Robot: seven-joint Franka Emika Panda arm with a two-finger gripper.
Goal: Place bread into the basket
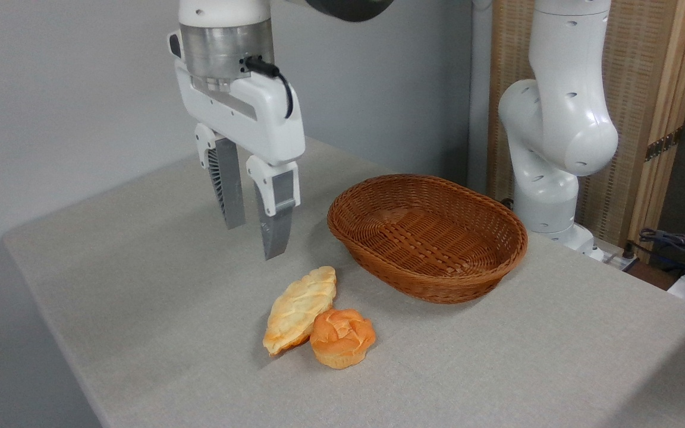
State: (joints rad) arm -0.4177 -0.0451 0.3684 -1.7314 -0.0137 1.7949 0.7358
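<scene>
- The pincer (254, 241) hangs above the desk (140, 309), pointing down, with its two grey fingers (228, 184) spread apart and nothing between them.
- The bread (342, 337), a small round orange-brown bun with a swirled top and a paler base, sits on the desk near the front, below and to the right of the pincer.
- A longer, flat, pale golden pastry (299, 309) lies just left of the bread, touching it or very nearly so; its far tip points toward the basket.
- The basket (420, 276), oval, reddish-brown wicker, stands on the desk behind and to the right of the bread, apart from it, with nothing inside.
- The pincer is left of the basket and clear of it.
- The arm's white base (547, 154) rises at the desk's far right edge, behind the basket, in front of a wooden slatted screen (646, 89).
- Some cables (675, 244) lie off the desk at far right.
</scene>
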